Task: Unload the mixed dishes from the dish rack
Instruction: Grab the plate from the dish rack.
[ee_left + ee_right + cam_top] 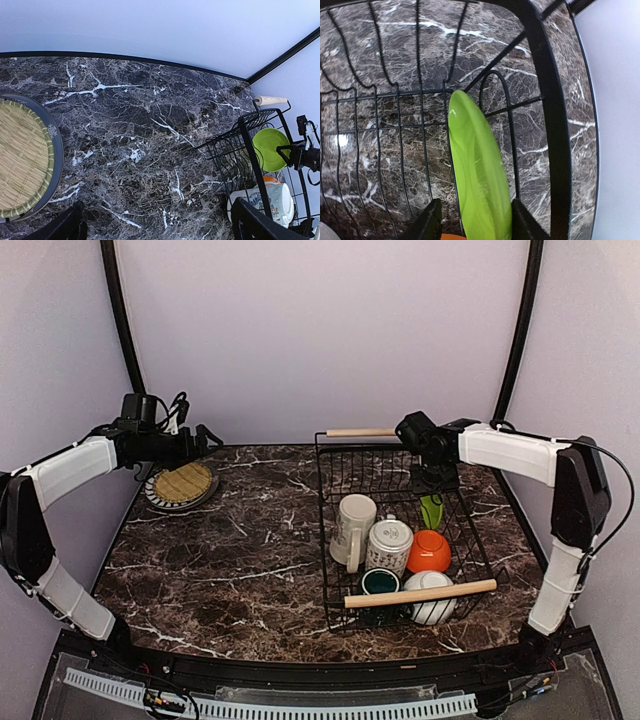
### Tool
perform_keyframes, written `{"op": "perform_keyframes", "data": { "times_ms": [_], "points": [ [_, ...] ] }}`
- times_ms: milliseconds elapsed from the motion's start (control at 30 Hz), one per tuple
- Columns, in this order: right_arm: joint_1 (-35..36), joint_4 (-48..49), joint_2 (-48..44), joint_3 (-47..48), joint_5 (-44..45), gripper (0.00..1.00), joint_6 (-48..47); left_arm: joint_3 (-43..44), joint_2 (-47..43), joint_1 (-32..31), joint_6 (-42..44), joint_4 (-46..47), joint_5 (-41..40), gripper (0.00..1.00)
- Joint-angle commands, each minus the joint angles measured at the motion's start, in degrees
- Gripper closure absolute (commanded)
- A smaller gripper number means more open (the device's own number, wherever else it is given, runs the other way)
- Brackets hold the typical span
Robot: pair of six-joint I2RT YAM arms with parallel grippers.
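Right tool [476, 220] straddles the top rim of the lime-green plate [472, 150], which stands on edge in the dish rack's [547, 100] far right corner. There's a gap on one side, so no pinch yet. It looks stiff, light and glossy-slick, so I'd grab the rim squarely. Left tool [160, 222] hangs spread wide over the table [150, 125].

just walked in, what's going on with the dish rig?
Unloading, early on. The right arm reaches into the dish rack, its jaws straddling the upright lime-green plate, not yet clamped. The left arm hovers, jaws wide open, over the patterned plate, which already lies on the table. The cream mug, patterned mug, dark green cup, orange bowl and white bowl sit in the rack.
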Motion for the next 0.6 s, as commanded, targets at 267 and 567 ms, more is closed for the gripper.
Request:
{"op": "perform_keyframes", "data": {
  "times_ms": [267, 567],
  "points": [
    [0.3, 1.9, 2.5, 2.3, 4.2, 0.81, -1.0, -0.4, -1.7, -0.7, 0.5, 0.2, 1.3, 0.01],
    [2.2, -0.4, 0.0, 5.4, 5.3, 1.0, -1.5, -1.0, -1.5, -1.3, -0.6, 1.1, 2.1, 0.01]
  ]
}}
